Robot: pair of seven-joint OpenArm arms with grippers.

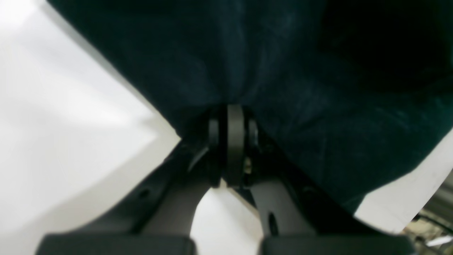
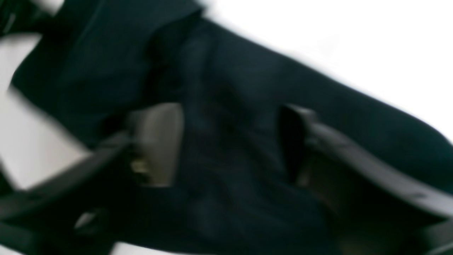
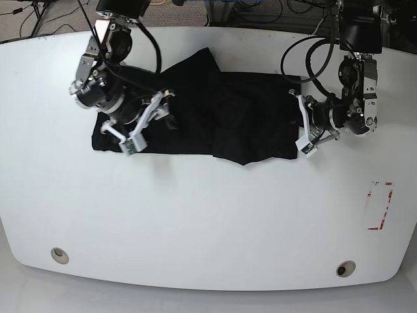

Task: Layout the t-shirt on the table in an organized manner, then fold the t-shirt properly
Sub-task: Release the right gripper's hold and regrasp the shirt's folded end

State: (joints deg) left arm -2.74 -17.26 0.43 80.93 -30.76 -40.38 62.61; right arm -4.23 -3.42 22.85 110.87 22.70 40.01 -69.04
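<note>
Lying crumpled across the far middle of the white table [image 3: 195,215], the black t-shirt [image 3: 221,117], left gripper [image 1: 231,117] clenched on its hem, right gripper [image 2: 230,141] spread wide over the cloth.

Cable-strewn floor [image 3: 260,13] beyond, evenly lit.

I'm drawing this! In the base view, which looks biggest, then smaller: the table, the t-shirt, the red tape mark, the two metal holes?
1. table
2. t-shirt
3. red tape mark
4. The two holes look about the same, so they tie for smallest.
</note>
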